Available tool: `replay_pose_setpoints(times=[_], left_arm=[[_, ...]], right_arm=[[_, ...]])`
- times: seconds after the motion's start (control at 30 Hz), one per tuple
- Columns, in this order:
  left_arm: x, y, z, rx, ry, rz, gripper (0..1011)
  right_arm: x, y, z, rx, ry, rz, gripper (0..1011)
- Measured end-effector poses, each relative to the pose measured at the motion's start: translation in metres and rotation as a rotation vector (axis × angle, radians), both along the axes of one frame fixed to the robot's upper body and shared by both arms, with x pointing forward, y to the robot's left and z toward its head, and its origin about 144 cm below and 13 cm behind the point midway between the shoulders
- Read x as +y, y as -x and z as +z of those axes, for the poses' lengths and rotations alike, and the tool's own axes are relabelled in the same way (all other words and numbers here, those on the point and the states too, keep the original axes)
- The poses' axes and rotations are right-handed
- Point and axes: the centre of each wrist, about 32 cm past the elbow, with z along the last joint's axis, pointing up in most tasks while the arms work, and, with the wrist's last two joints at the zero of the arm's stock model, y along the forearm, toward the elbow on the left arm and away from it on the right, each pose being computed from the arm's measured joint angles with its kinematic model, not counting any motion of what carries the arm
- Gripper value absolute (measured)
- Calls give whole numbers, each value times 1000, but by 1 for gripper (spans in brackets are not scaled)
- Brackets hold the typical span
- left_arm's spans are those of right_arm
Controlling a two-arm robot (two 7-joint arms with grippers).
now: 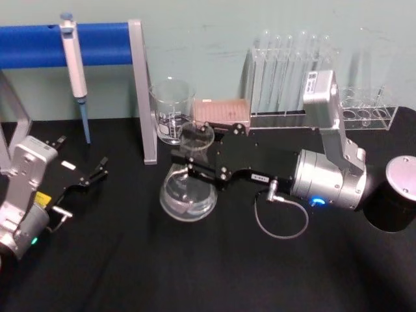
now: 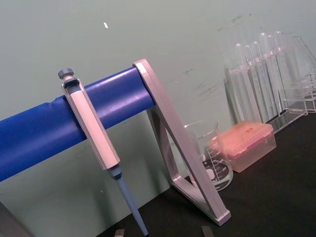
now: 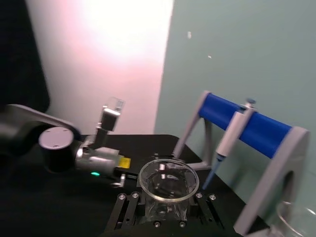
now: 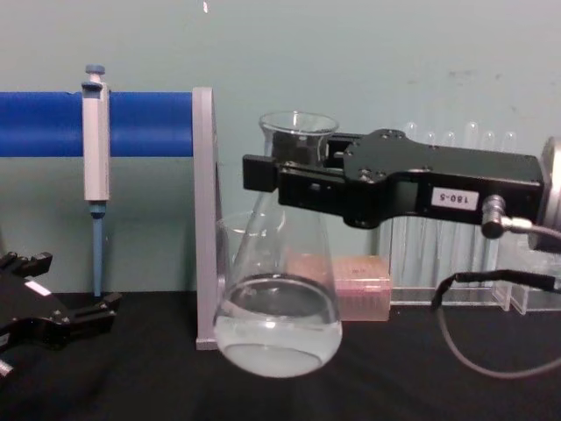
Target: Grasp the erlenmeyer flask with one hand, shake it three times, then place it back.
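The erlenmeyer flask [image 1: 188, 195] is clear glass with some clear liquid pooled in its wide base [image 4: 279, 338]. My right gripper [image 1: 195, 166] is shut on its neck just under the flared rim, reaching in from the right. From the chest the flask hangs a little above the black table, slightly tilted, with the black fingers [image 4: 302, 180] clamped on the neck. The right wrist view looks down into the flask's round mouth [image 3: 168, 181]. My left gripper [image 1: 91, 175] is held open above the table at the far left, well clear of the flask.
A graduated beaker [image 1: 172, 107] stands just behind the flask beside the grey stand post [image 1: 143, 91]. A pipette [image 1: 75, 65] hangs on the blue bar [image 1: 39, 44]. A pink tip box [image 1: 222, 112] and test tube racks [image 1: 289, 71] stand behind and right.
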Motion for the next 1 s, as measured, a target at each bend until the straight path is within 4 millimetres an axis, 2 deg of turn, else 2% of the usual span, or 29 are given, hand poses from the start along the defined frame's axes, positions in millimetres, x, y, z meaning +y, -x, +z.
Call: replay_pose_setpoints(times=[0.43, 1.0], left_arm=[[0, 0, 0, 0, 0, 0, 1001], [0, 0, 0, 0, 0, 0, 1001]], right_arm=[[-1, 2, -1, -8, 13, 135, 453], [0, 6, -1, -7, 26, 182, 456]])
